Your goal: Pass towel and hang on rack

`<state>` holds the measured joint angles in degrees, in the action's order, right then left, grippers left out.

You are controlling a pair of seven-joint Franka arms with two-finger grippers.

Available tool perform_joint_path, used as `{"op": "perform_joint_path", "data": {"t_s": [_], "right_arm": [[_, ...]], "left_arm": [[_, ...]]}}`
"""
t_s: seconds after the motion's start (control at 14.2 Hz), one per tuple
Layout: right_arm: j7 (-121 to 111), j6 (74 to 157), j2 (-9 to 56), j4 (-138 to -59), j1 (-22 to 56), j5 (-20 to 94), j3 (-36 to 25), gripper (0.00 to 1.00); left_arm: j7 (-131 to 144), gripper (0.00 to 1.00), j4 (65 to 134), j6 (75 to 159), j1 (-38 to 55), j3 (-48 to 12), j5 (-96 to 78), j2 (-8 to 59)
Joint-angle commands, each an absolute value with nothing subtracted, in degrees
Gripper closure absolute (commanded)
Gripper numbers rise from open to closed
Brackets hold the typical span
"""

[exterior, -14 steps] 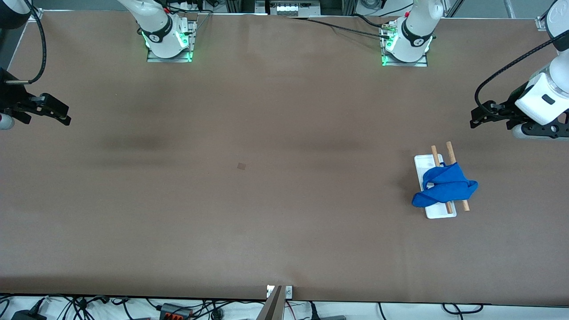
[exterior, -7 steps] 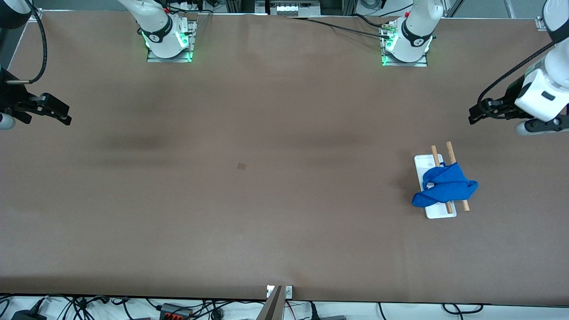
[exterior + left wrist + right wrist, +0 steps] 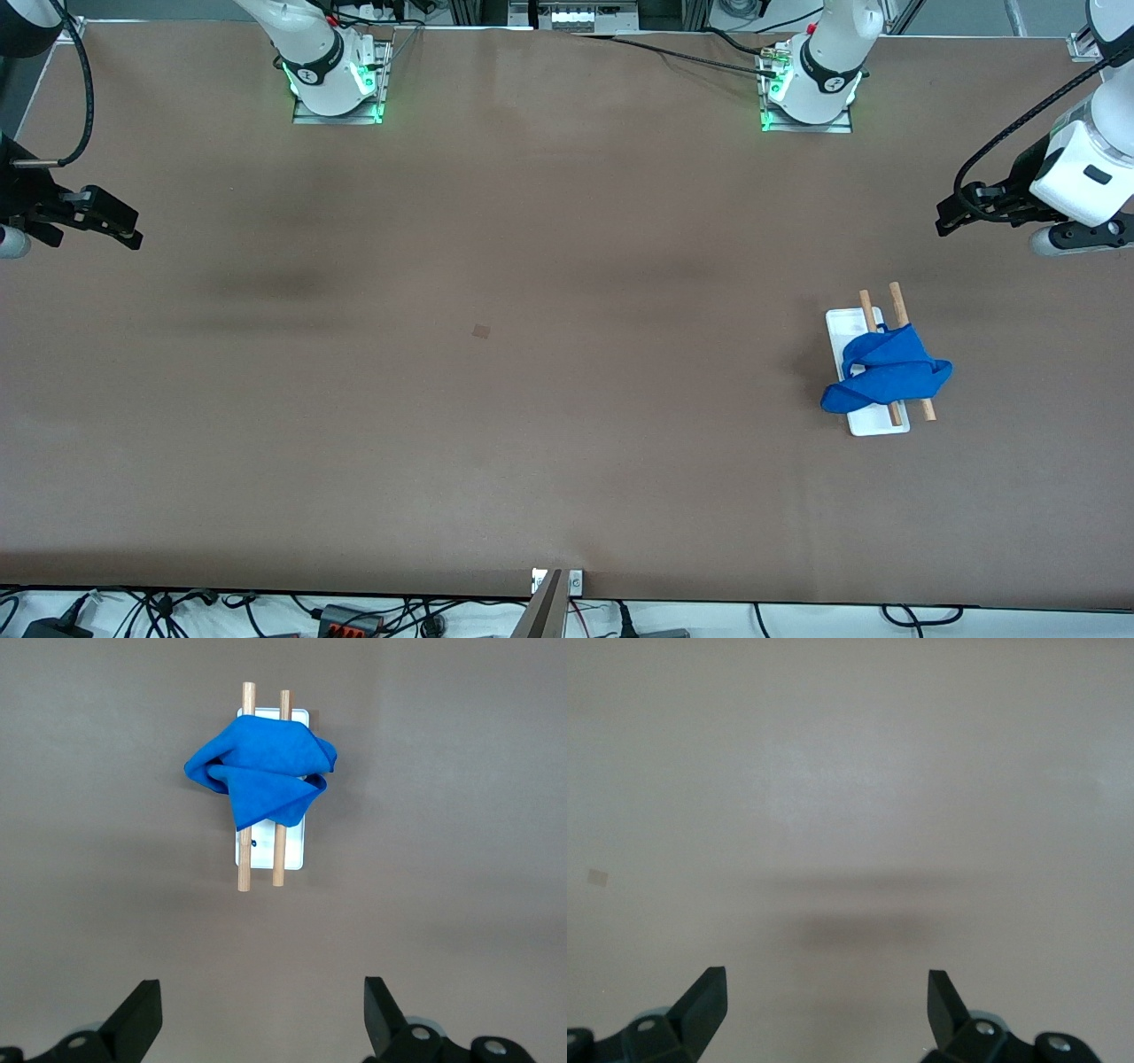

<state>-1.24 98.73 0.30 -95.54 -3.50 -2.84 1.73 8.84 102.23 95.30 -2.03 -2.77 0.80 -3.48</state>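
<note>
Below the left gripper, whose fingers are spread and empty, the towel lies draped over the rack; hanging looks done; right gripper waits, also spread; next, only retreat.

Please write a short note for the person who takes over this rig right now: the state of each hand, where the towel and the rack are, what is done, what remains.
Left hand: open, empty, in the air over bare table at the left arm's end, apart from the rack.
Right hand: open, empty, waiting over the right arm's end of the table.
Towel: bunched and draped across both wooden rods of the rack, toward the left arm's end.
Done: the towel hangs on the rack, and no hand touches it.
Left: apparently nothing. It is crumpled, not spread, so perhaps check that it holds.
</note>
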Motion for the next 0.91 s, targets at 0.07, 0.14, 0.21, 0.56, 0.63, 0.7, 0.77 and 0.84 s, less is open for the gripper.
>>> {"op": "perform_joint_path", "data": {"t_s": [0.07, 0.14, 0.21, 0.56, 0.63, 0.7, 0.77, 0.84], "right_arm": [[-2.46, 97.91, -0.18, -95.19, -4.04, -2.29, 2.28, 0.0], [-2.46, 97.91, -0.18, -95.19, -4.04, -2.29, 2.2, 0.0], [-2.46, 97.91, -0.18, -95.19, -4.04, -2.29, 2.2, 0.0], [-2.46, 97.91, -0.18, -95.19, -4.04, -2.29, 2.2, 0.0], [-2.46, 97.91, -0.18, -95.19, -4.13, -2.29, 2.2, 0.0], [-2.46, 97.82, -0.18, -95.19, -4.04, -2.29, 2.2, 0.0], [-2.46, 97.82, -0.18, -95.19, -4.04, -2.29, 2.2, 0.0], [-2.46, 97.91, -0.18, -95.27, -4.13, -2.29, 2.2, 0.0]], "left_arm": [[9.05, 0.0, 102.74, 95.01, -1.41, -2.81, 1.76, -4.04], [9.05, 0.0, 102.66, 95.01, -1.41, -2.9, 1.76, -3.96], [8.88, 0.0, 102.57, 95.01, -1.41, -2.99, 1.76, -3.78], [3.43, 0.0, 102.48, 95.01, -1.41, -2.99, 1.67, -3.69], [3.34, 0.0, 102.57, 95.01, -1.41, -2.99, 1.67, -3.69], [3.43, 0.0, 102.48, 95.01, -1.41, -2.99, 1.67, -3.69], [3.43, 0.0, 102.48, 95.01, -1.41, -3.08, 1.67, -3.69], [3.69, 0.0, 102.57, 95.01, -1.41, -3.08, 1.32, -3.78]]}}
